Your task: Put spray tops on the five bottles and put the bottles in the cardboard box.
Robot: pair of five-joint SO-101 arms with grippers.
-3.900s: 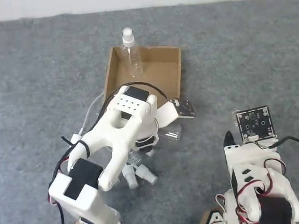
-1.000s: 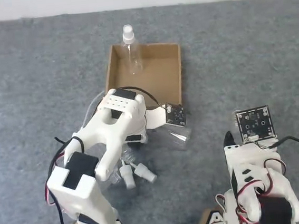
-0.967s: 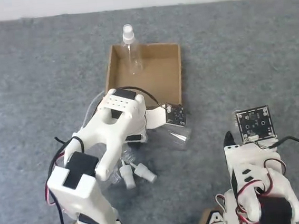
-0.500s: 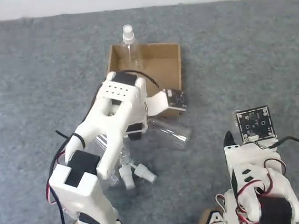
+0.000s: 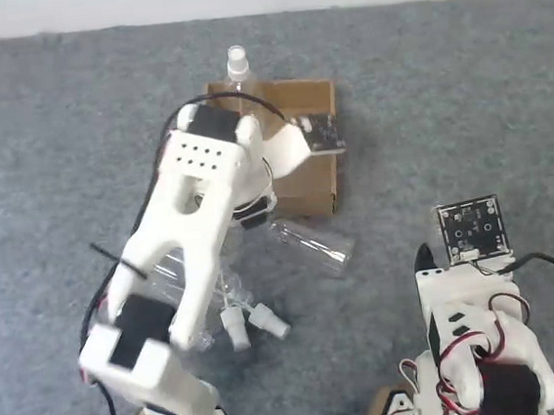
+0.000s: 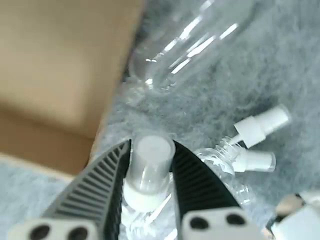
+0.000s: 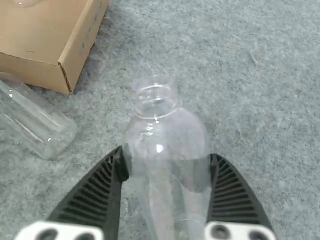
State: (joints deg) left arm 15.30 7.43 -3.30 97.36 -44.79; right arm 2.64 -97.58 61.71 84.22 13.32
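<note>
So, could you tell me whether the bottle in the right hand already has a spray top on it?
No, the bottle in the right hand has a bare, open neck.

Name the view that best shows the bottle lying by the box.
High view: the bottle lies nearly whole on the carpet beside the box. The left wrist view blurs it and cuts it off; the right wrist view shows one end at the edge.

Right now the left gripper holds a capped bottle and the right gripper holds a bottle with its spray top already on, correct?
No. The right gripper holds an open bottle with no spray top; its neck is bare, as the right wrist view shows. The left gripper holds a loose spray top, not a bottle.
</note>
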